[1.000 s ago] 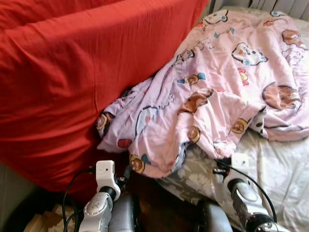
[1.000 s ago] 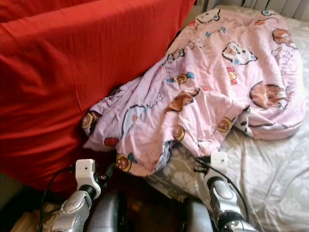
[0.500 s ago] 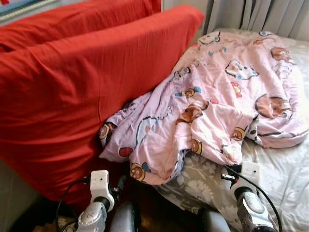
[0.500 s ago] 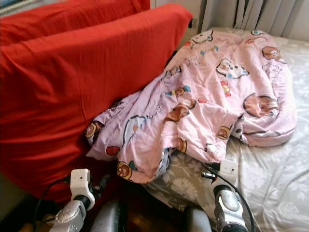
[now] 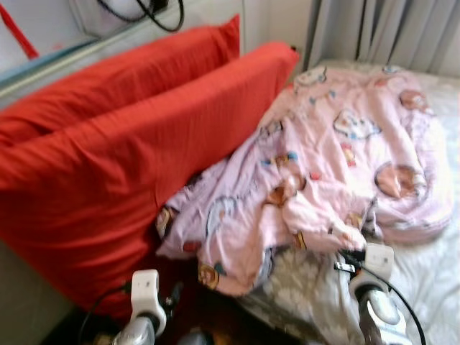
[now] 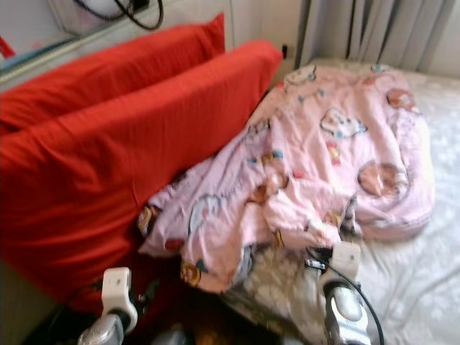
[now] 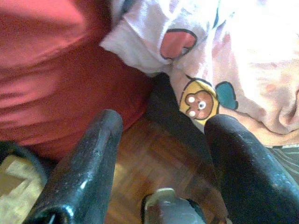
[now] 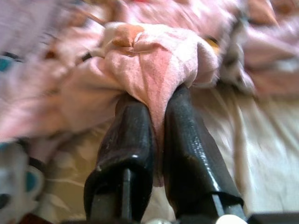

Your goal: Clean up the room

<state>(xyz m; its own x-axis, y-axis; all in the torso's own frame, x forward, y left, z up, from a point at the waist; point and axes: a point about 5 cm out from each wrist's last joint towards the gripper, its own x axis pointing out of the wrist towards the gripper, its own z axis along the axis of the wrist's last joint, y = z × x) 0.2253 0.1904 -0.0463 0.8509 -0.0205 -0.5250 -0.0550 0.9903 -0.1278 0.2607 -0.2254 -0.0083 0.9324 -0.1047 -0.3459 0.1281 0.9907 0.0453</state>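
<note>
Right gripper point(image 8: 156, 135) is pinched shut on a fold of the quilt point(image 5: 338, 165), at the hem near the bed's front edge, about 5 o'clock from the heap's middle. Left gripper point(image 7: 161, 154) hangs open over the wood floor point(image 7: 149, 163), nothing in it.

Quilt is heaped across the sheet point(image 5: 431, 273), one corner drooping off the bed at 7 o'clock against the red cushions point(image 5: 136, 165).

Handling guess: soft, light, limp, not fragile. It'll drape and drag rather than lift as one piece. A single pinch likely slides or just bunches it; the left should take the hanging corner so both ends get tension.
</note>
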